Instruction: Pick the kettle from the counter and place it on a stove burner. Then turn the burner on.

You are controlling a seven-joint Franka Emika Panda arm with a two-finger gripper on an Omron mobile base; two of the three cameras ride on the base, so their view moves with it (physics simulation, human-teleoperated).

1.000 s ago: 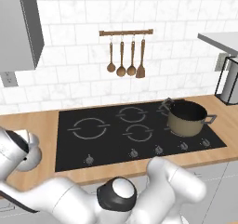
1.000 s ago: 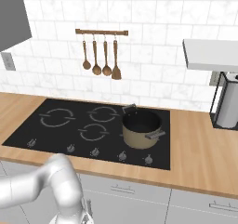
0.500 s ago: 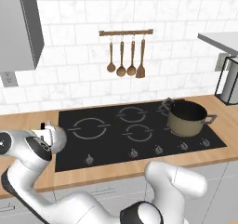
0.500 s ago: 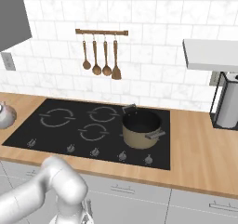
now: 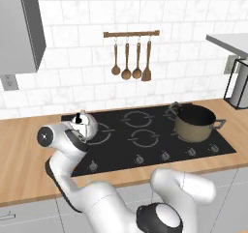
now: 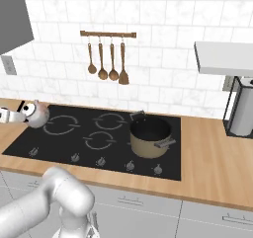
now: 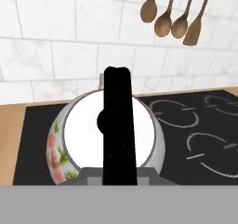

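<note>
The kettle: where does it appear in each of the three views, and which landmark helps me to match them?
Left base view: the kettle is at centre left, over the cooktop's left end, beside the arm's wrist.
Right base view: it is at the far left edge, at the cooktop's left end.
Hand view: it is at lower centre, seen from above, its black handle running upward.
Shared landmark: the hanging wooden utensils on the tiled wall.

No lettering, brand, number or sign can be read in any view; the kettle [image 7: 109, 141] carries a floral pattern, not text.
</note>
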